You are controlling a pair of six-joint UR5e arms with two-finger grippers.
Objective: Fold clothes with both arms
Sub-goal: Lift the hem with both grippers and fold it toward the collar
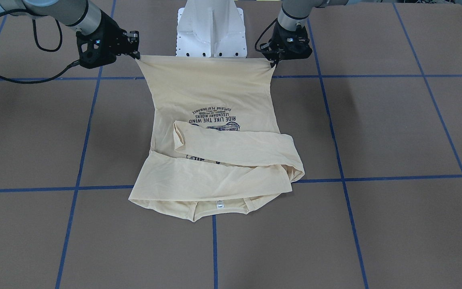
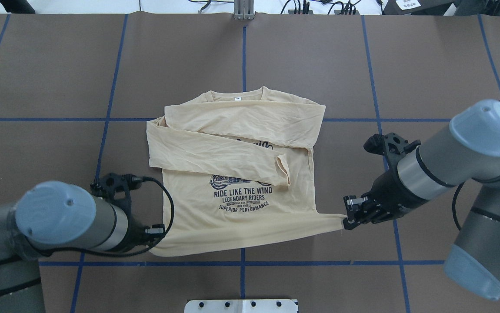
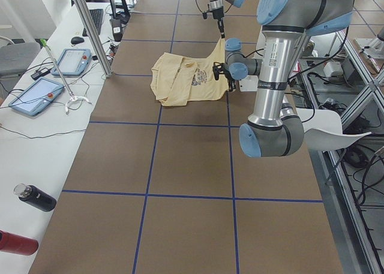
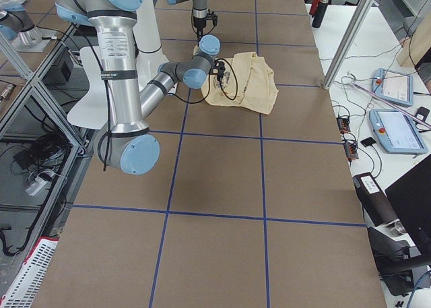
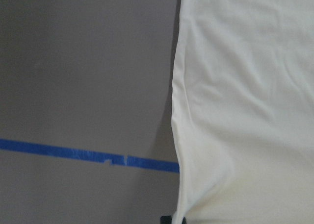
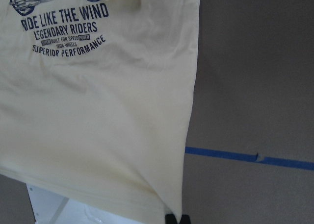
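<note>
A brown table (image 2: 37,65) marked into squares by blue tape lines (image 2: 243,56), seen from above and behind the robot.

At the near left, the left arm (image 2: 58,221), grey with light-blue caps, reaches in. Its left gripper (image 1: 273,62) is pinched closed on the near left corner of a shirt's hem (image 2: 215,248); its wrist camera shows the fabric running down into the fingertips.

In the middle lies the pale cream-yellow long-sleeved shirt (image 2: 232,182), front side up, with the collar at the far edge and the hem nearest the robot. A small white neck tag (image 2: 237,98) shows at the collar. Both sleeves (image 2: 215,152) are folded across the chest, one above the other, and partly cover the navy print (image 2: 242,195), which reads "Ride like the wind, legendary riders, superior performance". The hem is pulled taut between the two grippers and its corners are raised a little off the table, just in front of the white pedestal (image 1: 211,32).

At the near right, the right gripper (image 2: 348,218) is likewise clamped on the other hem corner, the cloth drawn to a point at its tips. The right arm (image 2: 450,152) comes in from the right edge.
</note>
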